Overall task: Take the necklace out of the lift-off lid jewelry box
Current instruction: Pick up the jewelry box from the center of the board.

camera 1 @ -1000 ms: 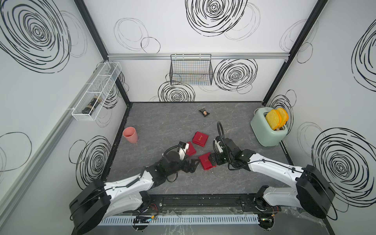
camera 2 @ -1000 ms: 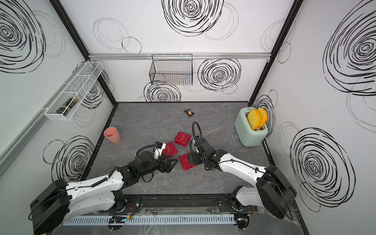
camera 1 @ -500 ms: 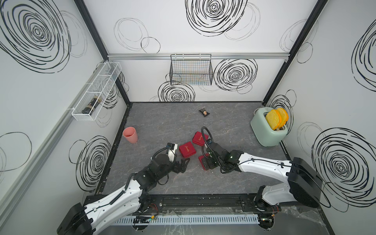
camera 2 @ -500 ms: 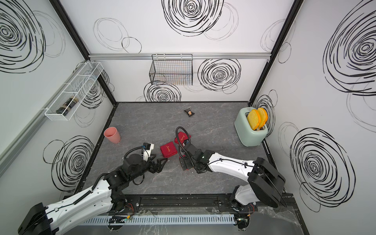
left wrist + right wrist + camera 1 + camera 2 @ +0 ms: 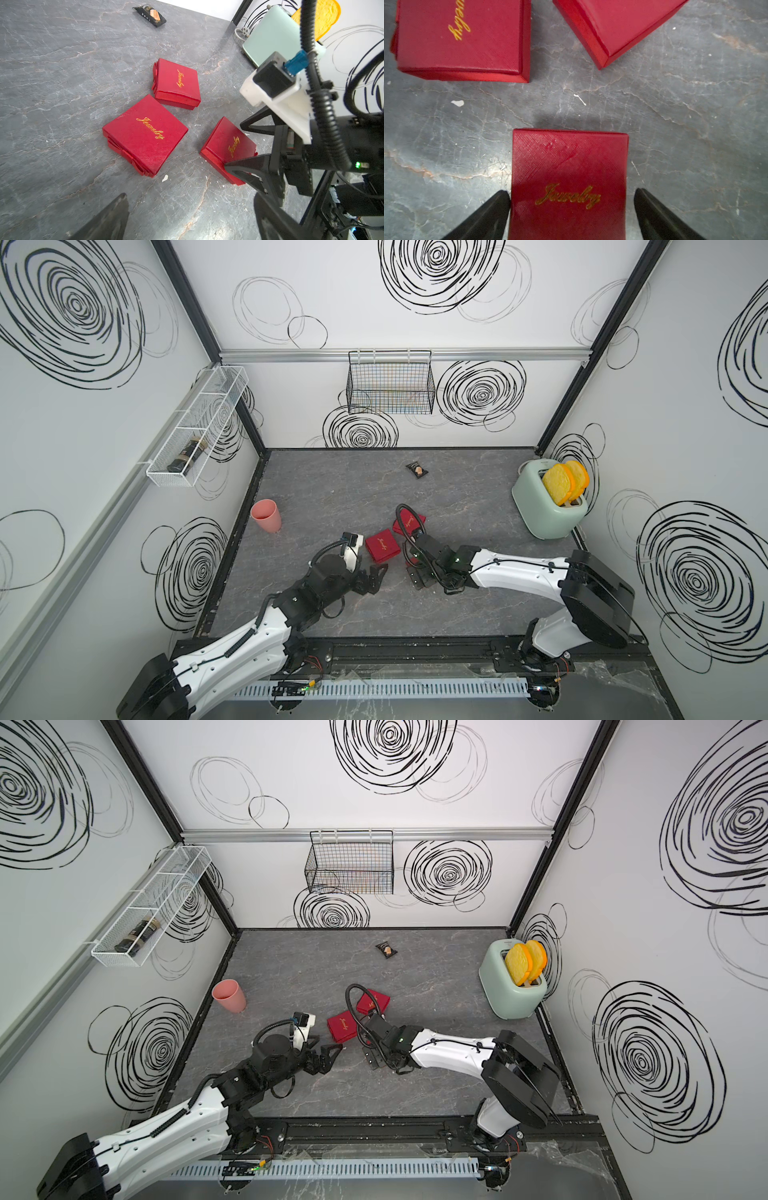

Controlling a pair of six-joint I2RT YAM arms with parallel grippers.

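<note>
Necklace wasn't visible (likely inside, lid on). Right gripper [image 5: 572, 192] was spread wide, straddling the small red gold-lettered cardboard jewelry box [image 5: 569, 162], apparently to pinch its lid. Left gripper [image 5: 374, 577] was wide, empty, hovering nearby, probably to steady the base.

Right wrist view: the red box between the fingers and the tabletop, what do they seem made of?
Red box: likely card wrapped in textured paper or leatherette, going by the fine crosshatch grain; matte, with gold foil lettering. Tabletop: grey stone look with pale veins, possibly printed laminate; slight sheen.
</note>
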